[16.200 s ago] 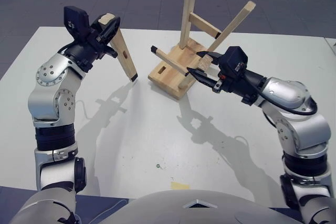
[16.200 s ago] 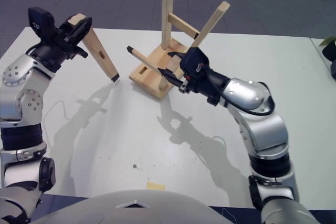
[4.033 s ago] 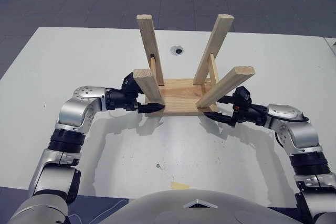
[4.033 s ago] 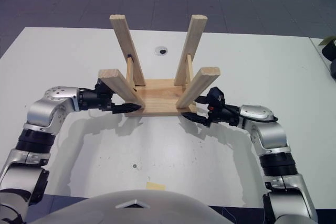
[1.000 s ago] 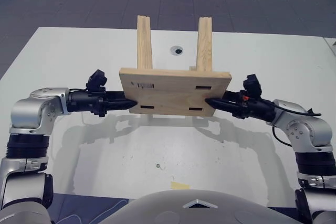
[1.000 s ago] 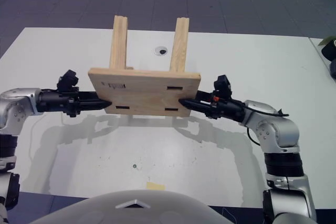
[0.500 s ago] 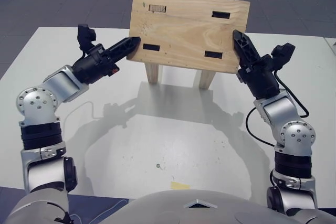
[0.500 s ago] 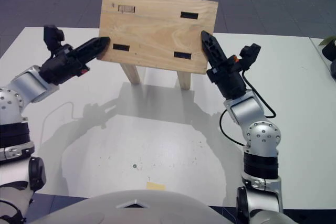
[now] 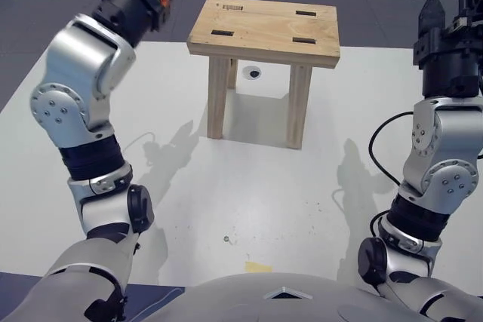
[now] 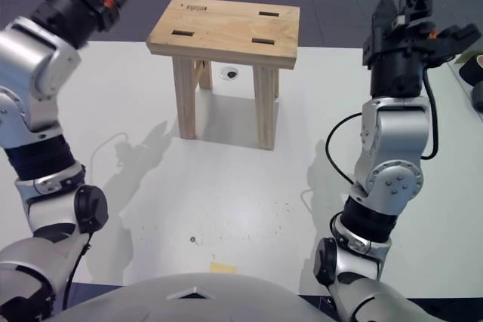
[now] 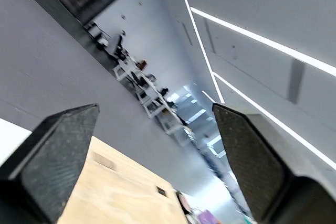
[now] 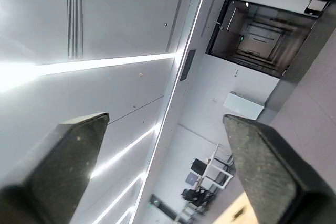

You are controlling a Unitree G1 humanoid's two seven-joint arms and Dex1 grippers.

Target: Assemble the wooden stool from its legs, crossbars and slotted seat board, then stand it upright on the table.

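Now: stool (image 9: 260,58) stands upright on the table (image 9: 249,201), toward the far side. The seat board (image 9: 264,29) is on top, four slots showing, and looks level. Two near legs (image 9: 299,107) are planted on the surface. The far legs and crossbars are mostly hidden under the seat.

Left gripper (image 11: 155,113) is held high, off to the stool's left. Its fingers (image 11: 58,161) are spread wide with nothing between them. Right gripper (image 12: 165,120) is raised high on the stool's right side, likewise splayed wide and empty. Neither touches the stool.

Judgement: the task looks essentially done, so most of the risk now comes from the arms.

Hazards noted:
- An arm lowered carelessly inward could clip the overhanging seat edge. The stool is tall for its footprint, so a sideways knock would likely tip it.
- A push away from the robot could slide it toward the far table edge, which lies close behind.
- A round hole (image 9: 255,73) in the table sits under the seat, between the legs. A leg dragged across could catch in it and rock the stool.
- The joints seem to be slot-fitted only. How tight they are cannot be seen, and a bump might loosen a leg or lift the board.
- A cable (image 9: 385,141) loops off the right arm. It hangs well apart from the stool, so it could snag only on a wide sweep.
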